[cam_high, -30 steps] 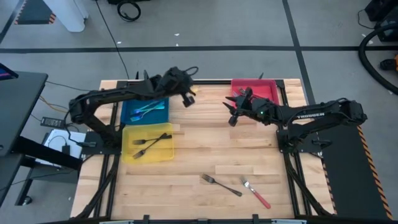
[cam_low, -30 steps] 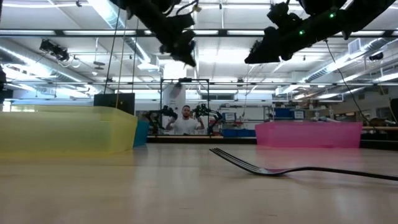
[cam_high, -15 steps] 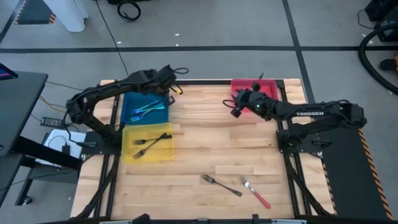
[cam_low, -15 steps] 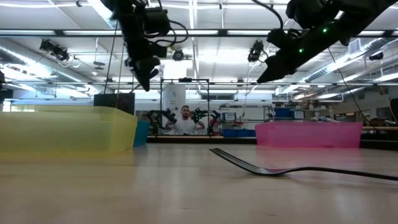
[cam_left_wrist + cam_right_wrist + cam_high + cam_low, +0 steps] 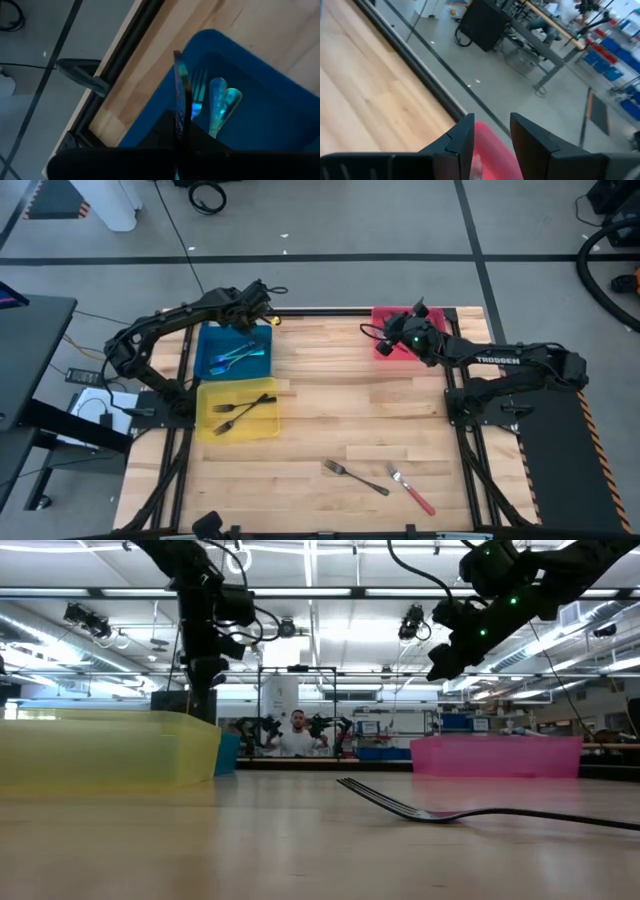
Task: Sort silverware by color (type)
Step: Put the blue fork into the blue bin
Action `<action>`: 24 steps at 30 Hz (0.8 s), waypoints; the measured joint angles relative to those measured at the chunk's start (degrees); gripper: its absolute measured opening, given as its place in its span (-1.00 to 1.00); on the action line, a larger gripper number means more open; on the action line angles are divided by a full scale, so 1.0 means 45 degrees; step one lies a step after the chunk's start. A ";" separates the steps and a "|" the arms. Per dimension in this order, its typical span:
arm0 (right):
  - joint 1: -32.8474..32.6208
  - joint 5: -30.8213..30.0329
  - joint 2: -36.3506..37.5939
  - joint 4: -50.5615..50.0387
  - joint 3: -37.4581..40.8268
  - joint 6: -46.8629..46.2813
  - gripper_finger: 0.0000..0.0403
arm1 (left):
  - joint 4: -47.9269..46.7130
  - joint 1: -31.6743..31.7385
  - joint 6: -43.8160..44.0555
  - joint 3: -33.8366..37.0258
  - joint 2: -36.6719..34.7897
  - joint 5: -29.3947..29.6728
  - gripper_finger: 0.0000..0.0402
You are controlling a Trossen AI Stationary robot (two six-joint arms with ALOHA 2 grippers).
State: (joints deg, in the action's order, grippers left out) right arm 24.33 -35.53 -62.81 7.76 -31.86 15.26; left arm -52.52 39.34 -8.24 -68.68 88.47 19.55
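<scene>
While most of the forks already lie in their trays, the sorting is not finished. From above, the blue tray [image 5: 208,362] holds the teal forks [image 5: 238,355], the yellow tray [image 5: 205,424] holds the dark forks [image 5: 243,408], and two pieces wait on the bare desk [image 5: 330,420] near its front edge: a grey fork [image 5: 354,477] and a red-handled fork [image 5: 411,489]. I judge that these two are what is left, besides the piece now in the left claw [image 5: 262,302]. This claw hangs over the far corner of the blue tray, and only the left wrist view shows that it is closed on a thin teal fork [image 5: 180,100], held upright above the others in the tray. The right claw [image 5: 413,330] is over the red tray [image 5: 436,327]; the right wrist view shows its fingers [image 5: 462,135] apart with nothing between them. What lies inside the red tray I cannot tell.
</scene>
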 joint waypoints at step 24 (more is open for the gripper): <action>0.2712 0.0239 0.0000 0.2509 0.0000 0.1323 -0.33 | 0.1618 0.1735 -0.1461 0.2087 -0.0005 -0.0674 -1.00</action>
State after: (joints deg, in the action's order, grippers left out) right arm 36.53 -34.46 -62.81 19.05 -31.86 21.21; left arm -45.24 47.14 -14.82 -59.29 88.44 16.51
